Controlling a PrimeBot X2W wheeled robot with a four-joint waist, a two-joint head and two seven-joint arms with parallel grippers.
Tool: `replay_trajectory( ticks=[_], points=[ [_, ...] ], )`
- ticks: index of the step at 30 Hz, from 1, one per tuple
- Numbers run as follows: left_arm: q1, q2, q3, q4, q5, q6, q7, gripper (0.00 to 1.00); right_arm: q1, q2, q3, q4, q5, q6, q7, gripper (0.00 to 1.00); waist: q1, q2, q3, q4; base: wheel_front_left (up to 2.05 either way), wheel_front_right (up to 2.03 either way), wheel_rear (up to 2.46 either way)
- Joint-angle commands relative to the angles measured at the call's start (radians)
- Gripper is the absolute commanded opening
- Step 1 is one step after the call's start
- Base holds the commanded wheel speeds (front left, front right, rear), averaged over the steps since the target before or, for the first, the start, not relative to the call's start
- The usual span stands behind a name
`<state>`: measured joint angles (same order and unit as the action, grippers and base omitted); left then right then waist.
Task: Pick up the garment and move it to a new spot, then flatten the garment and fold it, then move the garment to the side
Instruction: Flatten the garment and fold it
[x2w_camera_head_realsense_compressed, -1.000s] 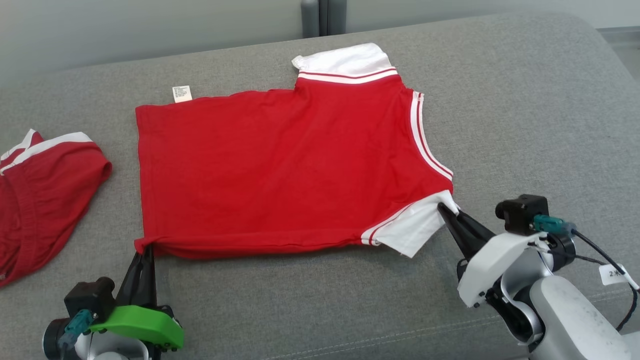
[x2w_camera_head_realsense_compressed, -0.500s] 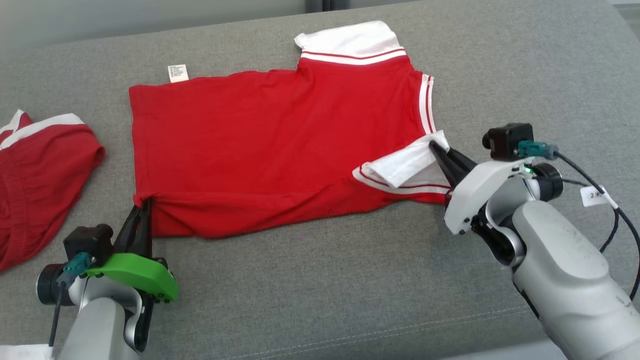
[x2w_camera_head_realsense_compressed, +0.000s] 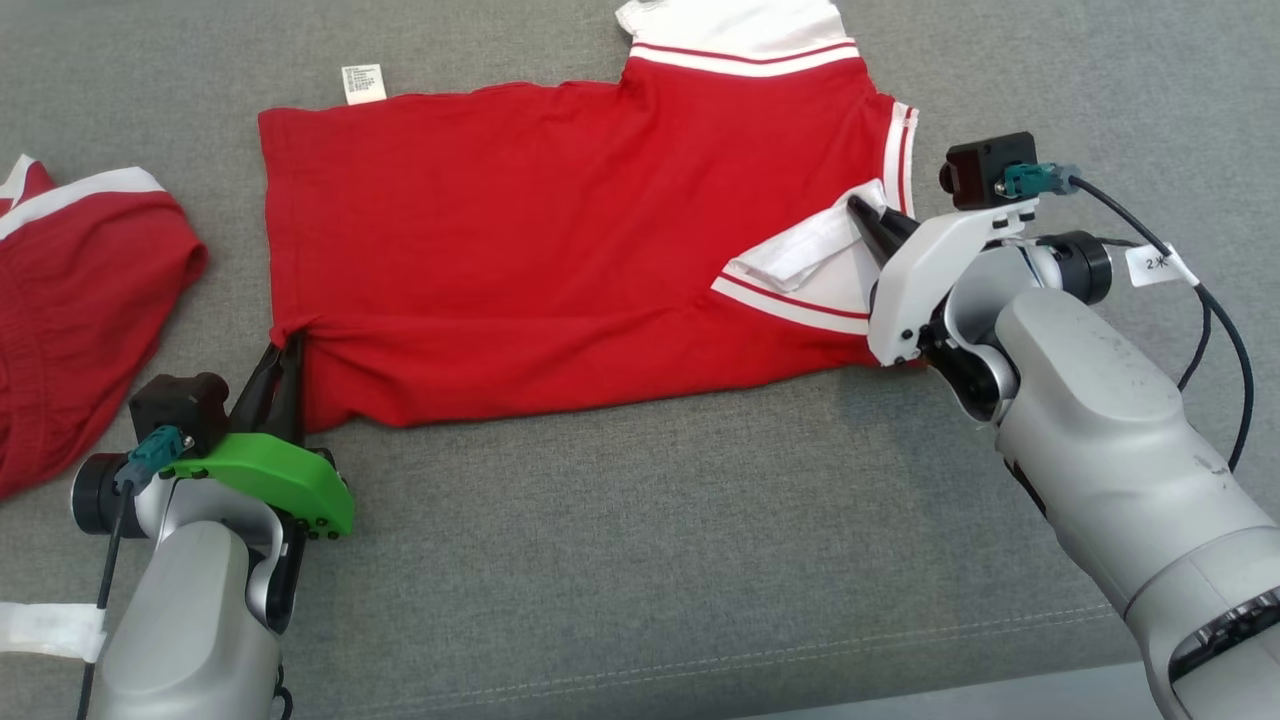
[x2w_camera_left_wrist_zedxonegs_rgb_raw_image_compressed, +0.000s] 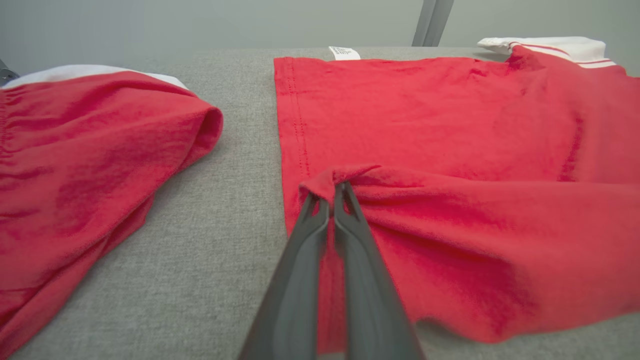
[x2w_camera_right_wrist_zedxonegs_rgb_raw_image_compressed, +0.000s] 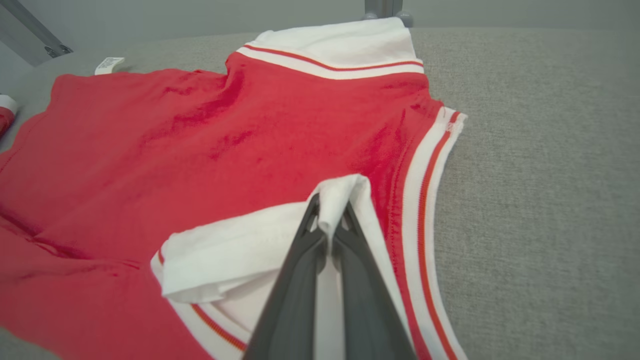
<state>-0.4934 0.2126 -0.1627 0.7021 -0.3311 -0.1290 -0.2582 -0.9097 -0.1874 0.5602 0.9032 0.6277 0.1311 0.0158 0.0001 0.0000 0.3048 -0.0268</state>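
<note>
Folding the red shirt (x2w_camera_head_realsense_compressed: 560, 230), spread beside the red shorts (x2w_camera_head_realsense_compressed: 80, 310) on the grey cushion (x2w_camera_head_realsense_compressed: 640, 560): left jaws clamped on its hem corner (x2w_camera_head_realsense_compressed: 285, 335) nearest the shorts, right jaws on the white sleeve (x2w_camera_head_realsense_compressed: 800, 250) farthest from them. Next, likely open both jaws, letting go of the hem and sleeve

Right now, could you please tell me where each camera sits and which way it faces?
Head view: on the head, facing forward and down at the red shirt on the grey cushion; both arms, left tool and right tool shut on it.
Left wrist view: along its fingers at the pinched hem.
Right wrist view: along its fingers at the white sleeve.
Shared: all show the shirt's white label.
</note>
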Motion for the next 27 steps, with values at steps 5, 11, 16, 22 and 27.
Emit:
replay_trajectory(
  ticks=[5, 11, 16, 22, 27],
  points=[
    [-0.043, 0.000, -0.016, 0.009, -0.009, -0.002, -0.007, 0.00, -0.079, 0.017, 0.024, 0.096, 0.029, -0.001, -0.035, 0.00, -0.0001, 0.0000, 0.026, 0.026, 0.00, 0.00, 0.00],
    [-0.053, -0.008, -0.030, 0.009, -0.011, -0.002, -0.007, 0.00, -0.111, 0.024, 0.060, 0.160, 0.053, -0.001, -0.080, 0.00, -0.0001, 0.0000, 0.029, 0.037, 0.00, 0.00, 0.00],
    [-0.039, 0.000, -0.019, 0.008, -0.007, -0.002, -0.007, 1.00, -0.111, 0.023, 0.090, 0.190, 0.070, -0.001, -0.134, 1.00, -0.0001, 0.0000, 0.015, 0.029, 0.00, 0.00, 0.00],
    [0.010, -0.015, 0.012, -0.030, 0.011, 0.002, -0.006, 1.00, -0.084, 0.004, 0.118, 0.197, 0.095, -0.001, -0.205, 1.00, -0.0001, 0.0000, -0.012, 0.020, 0.00, 0.00, 0.00],
    [0.052, -0.032, 0.038, -0.081, 0.023, 0.009, -0.006, 1.00, -0.050, -0.015, 0.137, 0.181, 0.108, -0.001, -0.248, 1.00, -0.0001, 0.0000, -0.033, 0.019, 0.00, 0.00, 0.00]
  ],
)
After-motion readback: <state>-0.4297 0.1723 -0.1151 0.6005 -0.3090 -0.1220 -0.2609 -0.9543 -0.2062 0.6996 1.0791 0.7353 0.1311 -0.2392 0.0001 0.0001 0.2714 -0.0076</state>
